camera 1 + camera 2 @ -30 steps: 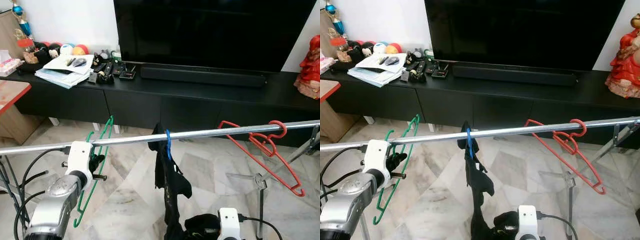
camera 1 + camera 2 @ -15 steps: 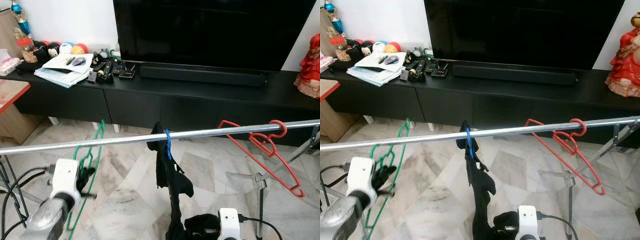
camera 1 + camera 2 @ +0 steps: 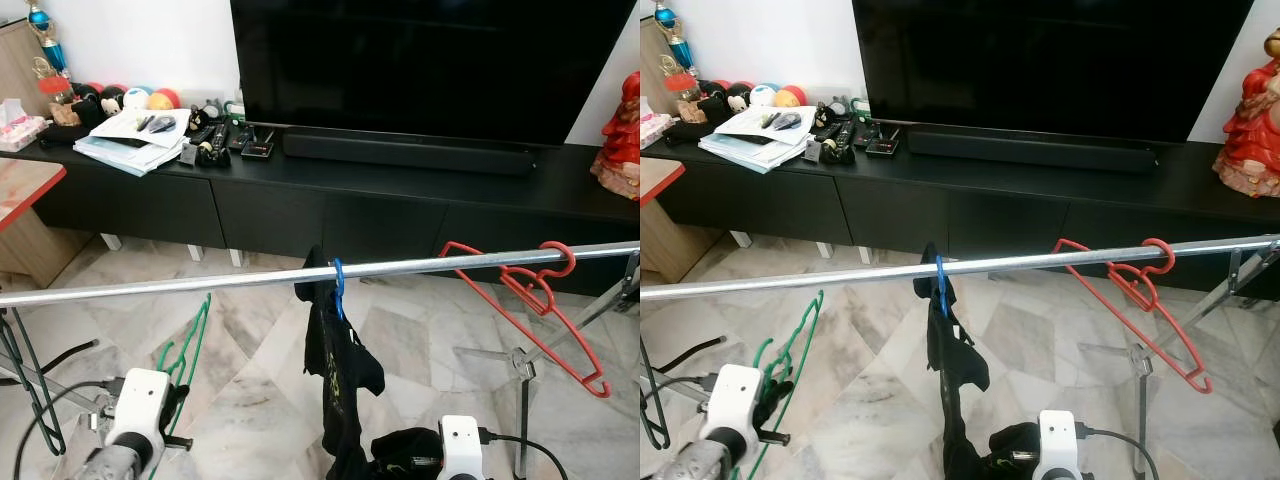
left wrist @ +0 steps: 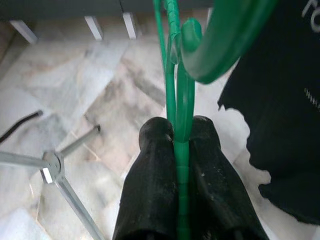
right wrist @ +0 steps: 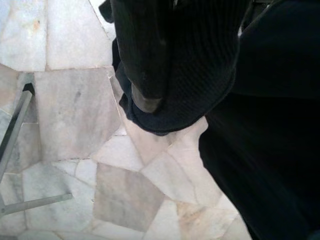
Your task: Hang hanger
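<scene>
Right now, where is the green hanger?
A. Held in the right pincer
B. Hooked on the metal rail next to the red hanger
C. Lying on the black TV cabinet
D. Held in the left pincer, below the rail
D. The left pincer is shut on the green hanger, which sits lower than the metal rail and is not hooked on it.

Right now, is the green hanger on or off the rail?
Off: the green hanger hangs below the rail, pinched in the left gripper.
</scene>
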